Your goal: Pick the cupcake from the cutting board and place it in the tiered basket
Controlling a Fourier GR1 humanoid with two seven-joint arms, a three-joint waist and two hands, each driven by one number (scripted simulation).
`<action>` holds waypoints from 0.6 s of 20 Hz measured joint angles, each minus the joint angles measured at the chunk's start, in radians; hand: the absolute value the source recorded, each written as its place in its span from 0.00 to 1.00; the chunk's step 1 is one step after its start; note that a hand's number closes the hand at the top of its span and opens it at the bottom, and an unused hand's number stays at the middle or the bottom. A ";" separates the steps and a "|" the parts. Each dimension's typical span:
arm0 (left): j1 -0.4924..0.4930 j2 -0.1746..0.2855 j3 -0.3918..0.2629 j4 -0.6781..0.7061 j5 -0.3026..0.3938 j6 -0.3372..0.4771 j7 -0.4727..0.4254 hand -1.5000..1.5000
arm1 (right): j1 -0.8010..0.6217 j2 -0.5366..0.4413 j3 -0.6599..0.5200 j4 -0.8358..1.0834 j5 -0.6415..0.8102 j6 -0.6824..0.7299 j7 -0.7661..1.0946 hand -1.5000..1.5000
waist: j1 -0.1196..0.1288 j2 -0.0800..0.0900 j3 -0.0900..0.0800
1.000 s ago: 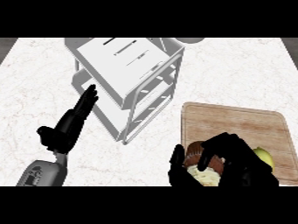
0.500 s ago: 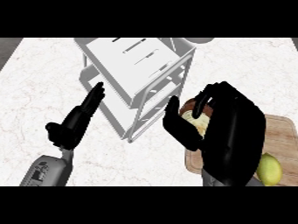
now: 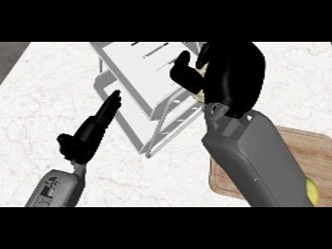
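Right black hand (image 3: 230, 73) curls round the mostly hidden pale cupcake (image 3: 199, 74) above the grey wire tiered basket (image 3: 136, 63); released this near the rim, it could topple outside. Left hand (image 3: 89, 133) rests open.

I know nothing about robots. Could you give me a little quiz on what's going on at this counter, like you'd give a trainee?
1. True or false: the right hand is above the cutting board.
2. The left hand is: A) open, fingers straight, holding nothing; B) curled round a cup; C) lying flat on the board.
3. What is the right hand curled round?

Key
1. False: it is over the tiered basket.
2. A.
3. The cupcake, mostly hidden by the fingers.
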 measured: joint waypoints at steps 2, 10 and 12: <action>-0.003 -0.006 -0.002 -0.001 -0.002 0.004 0.009 0.50 | -0.063 -0.001 -0.024 0.087 -0.032 -0.015 -0.006 1.00 | 0.003 0.000 0.000; -0.009 -0.015 -0.012 0.001 -0.008 -0.003 0.005 0.50 | -0.250 -0.002 -0.110 0.355 -0.174 -0.138 -0.046 1.00 | 0.022 0.002 0.001; -0.011 -0.015 -0.014 0.002 -0.009 -0.006 0.006 0.50 | -0.276 -0.001 -0.145 0.397 -0.221 -0.172 -0.050 1.00 | 0.025 0.003 0.001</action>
